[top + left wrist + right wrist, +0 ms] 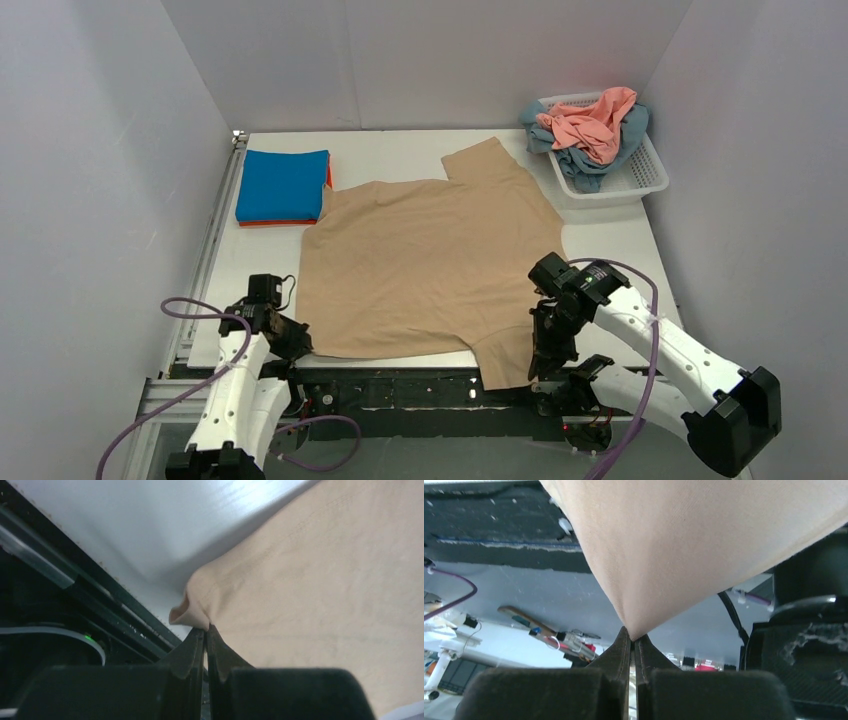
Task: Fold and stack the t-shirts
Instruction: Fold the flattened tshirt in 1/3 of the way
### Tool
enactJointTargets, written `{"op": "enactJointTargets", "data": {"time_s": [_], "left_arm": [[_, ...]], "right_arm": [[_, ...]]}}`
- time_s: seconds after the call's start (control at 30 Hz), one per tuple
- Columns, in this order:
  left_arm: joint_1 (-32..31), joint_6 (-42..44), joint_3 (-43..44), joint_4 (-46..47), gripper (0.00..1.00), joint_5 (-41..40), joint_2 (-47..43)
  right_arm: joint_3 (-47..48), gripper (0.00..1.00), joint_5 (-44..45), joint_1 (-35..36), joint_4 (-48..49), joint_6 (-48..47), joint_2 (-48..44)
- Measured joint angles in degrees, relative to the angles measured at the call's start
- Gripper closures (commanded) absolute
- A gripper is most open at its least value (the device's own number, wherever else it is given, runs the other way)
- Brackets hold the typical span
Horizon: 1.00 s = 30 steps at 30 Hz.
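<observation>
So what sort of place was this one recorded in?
Probably a lab recording booth: plain white panels wall in the table, a left arm and right arm are mounted at its near edge, and a tan t-shirt lies spread on it.

Top external camera: fixed above and behind my bases, looking down and forward, far enough to take in the whole table (400, 150). Left wrist camera: directly behind my left gripper (206, 628), very close, facing the tan shirt (310, 580) corner at 7 o'clock of the overhead view. Right wrist camera: equally close behind my right gripper (633, 637), at 5 o'clock, looking down past the near table edge. All three views share the tan shirt.
</observation>
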Motion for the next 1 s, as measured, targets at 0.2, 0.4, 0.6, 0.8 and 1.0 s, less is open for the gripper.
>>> {"op": "enactJointTargets", "data": {"time_s": [0.2, 0.4, 0.6, 0.8, 1.0], "left_arm": [[0.0, -0.2, 0.5, -2.2, 1.0, 0.5, -4.3], [0.0, -0.7, 6.2, -7.4, 1.0, 1.5, -1.8], [0.0, -3.0, 14.6, -4.3, 1.0, 0.7, 10.7], [0.0, -4.3, 18.7, -0.1, 1.0, -0.4, 20.3], [0.0, -4.9, 21.1, 3.1, 1.0, -1.7, 27.2]], "right_arm": [[0.0, 0.99, -2.8, 0.1, -5.2, 0.0, -2.9], [6.6, 0.99, 2.3, 0.3, -6.1, -0.5, -1.3], [18.2, 0.99, 10.7, -10.3, 3.9, -9.9, 10.1], [25.2, 0.99, 11.5, -16.5, 9.1, -14.8, 20.0], [29.7, 0.99, 11.3, -20.2, 12.8, -18.0, 27.8]]}}
